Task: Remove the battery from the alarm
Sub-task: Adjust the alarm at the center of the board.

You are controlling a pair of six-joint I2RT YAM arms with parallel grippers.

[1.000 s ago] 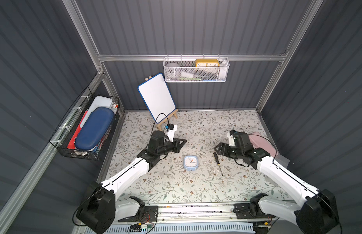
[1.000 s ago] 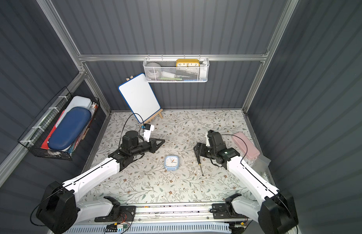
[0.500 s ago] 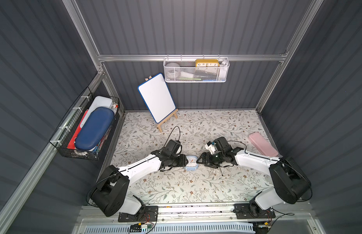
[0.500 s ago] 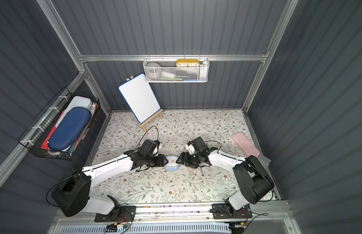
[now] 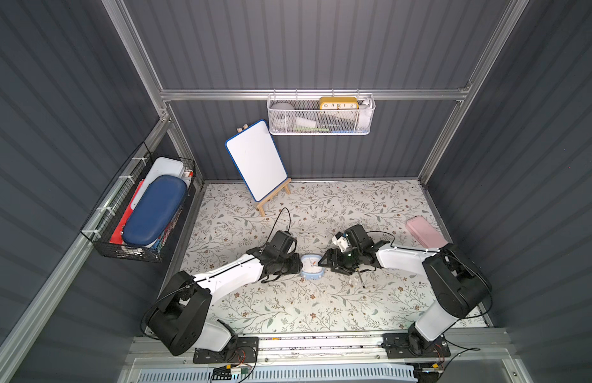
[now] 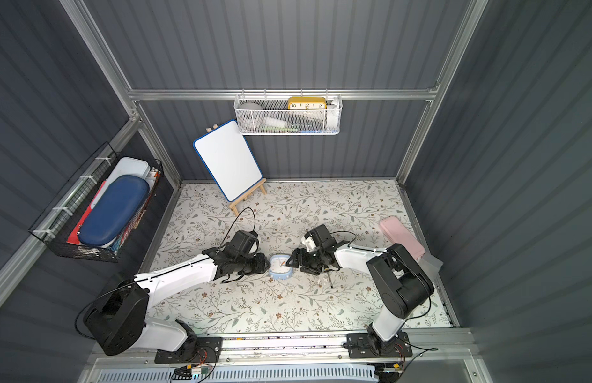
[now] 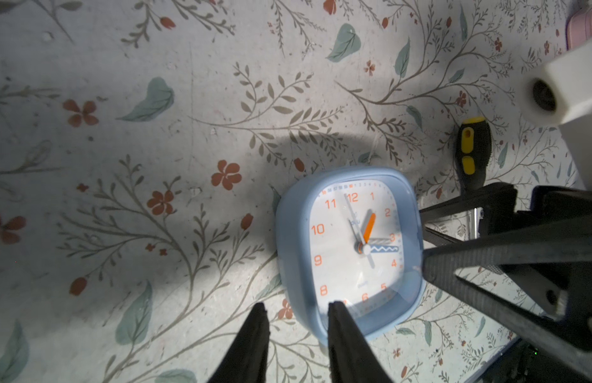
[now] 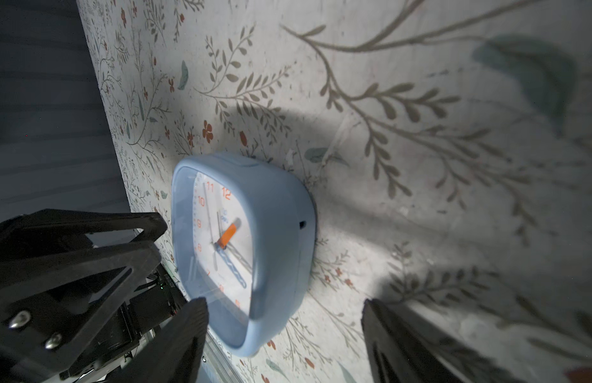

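The alarm (image 5: 311, 267) lies face up on the table (image 5: 288, 308), back down. I cannot see the battery; I judge it sits inside the alarm, behind the back.

The left gripper (image 7: 297, 306) stands at the alarm's edge by the 8 and 9. Its jaws are parted by a narrow gap and hold nothing. One finger (image 7: 341, 335) overlaps the rim; I cannot tell whether it touches. The right gripper (image 8: 284, 302) stands at the edge by the 3 and 4, jaws spread wide and empty, with a corner of the alarm between them.

Risks from here:

1. Narrow left gap. It looks narrower than the alarm. If I advance, the tips push the alarm instead of straddling it, and it slides.
2. Smooth, rounded casing. A pinch on a corner can squeeze the alarm out during the turn-over.
3. Crowding. Both grippers work at the alarm; their tips can collide.
4. The screwdriver (image 7: 472, 156) lies just beyond the alarm, on the right gripper's side. A shoved alarm or a swinging arm can roll it away.
5. The pink case (image 5: 424, 230) and whiteboard (image 5: 256, 159) stand well apart from the alarm. I expect no interference.
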